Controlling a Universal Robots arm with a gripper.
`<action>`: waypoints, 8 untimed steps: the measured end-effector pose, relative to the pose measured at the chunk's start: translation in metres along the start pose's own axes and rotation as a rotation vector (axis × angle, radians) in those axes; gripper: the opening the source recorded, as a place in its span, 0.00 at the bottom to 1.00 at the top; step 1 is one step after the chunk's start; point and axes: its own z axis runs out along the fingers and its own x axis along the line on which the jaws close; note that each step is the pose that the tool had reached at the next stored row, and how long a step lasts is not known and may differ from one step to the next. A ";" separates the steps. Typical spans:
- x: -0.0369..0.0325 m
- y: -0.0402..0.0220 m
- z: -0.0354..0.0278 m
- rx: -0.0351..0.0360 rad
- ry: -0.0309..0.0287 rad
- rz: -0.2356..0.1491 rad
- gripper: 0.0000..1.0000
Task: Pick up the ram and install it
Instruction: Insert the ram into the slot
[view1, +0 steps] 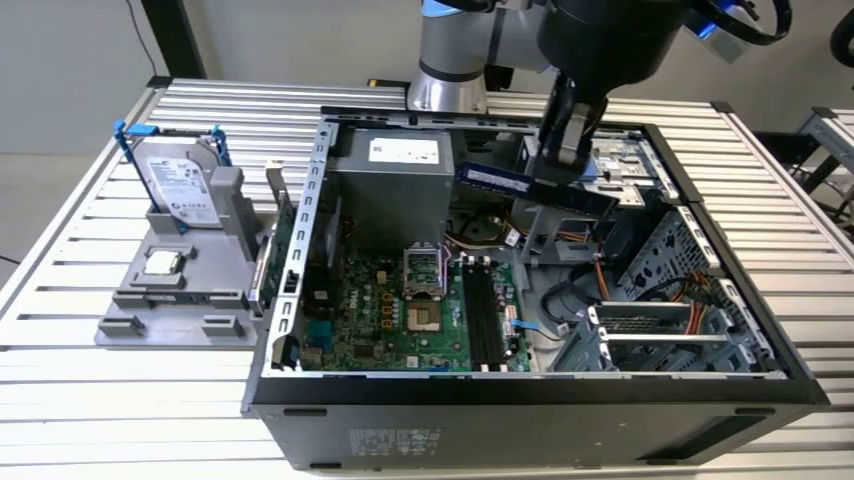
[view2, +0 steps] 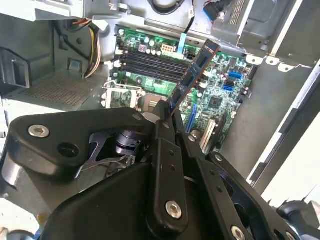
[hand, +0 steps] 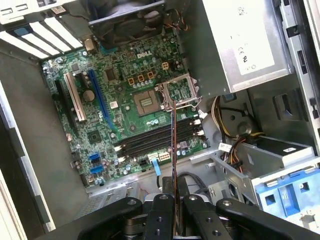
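gripper (view2: 167, 116) grips ram (view2: 194, 72) above motherboard (view2: 220, 95).

Exterior view: off-arm, high, tilted down onto open PC case (view1: 534, 420) on slatted table (view1: 80, 400); mid-range, whole case in frame. First wrist view: on arm, aimed past gripper (hand: 174, 200) straight down into case, motherboard (hand: 125, 115) near. Second wrist view: also on arm, angled obliquely across gripper linkage, v. close to it. Shared by all 3: motherboard, memory slots (hand: 150, 141), ram (hand: 173, 150) clamped btw. fingers.

The gripper (view2: 170, 116) is matt black, the case (view1: 310, 200) dull sheet metal (table (view1: 80, 390) ribbed metal).
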 end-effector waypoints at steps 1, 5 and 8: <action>-0.0001 -0.0002 0.0000 0.0005 0.0000 0.007 0.00; -0.0004 -0.0010 0.0001 0.0022 -0.0002 0.035 0.00; -0.0005 -0.0014 0.0004 0.0041 -0.0005 0.066 0.00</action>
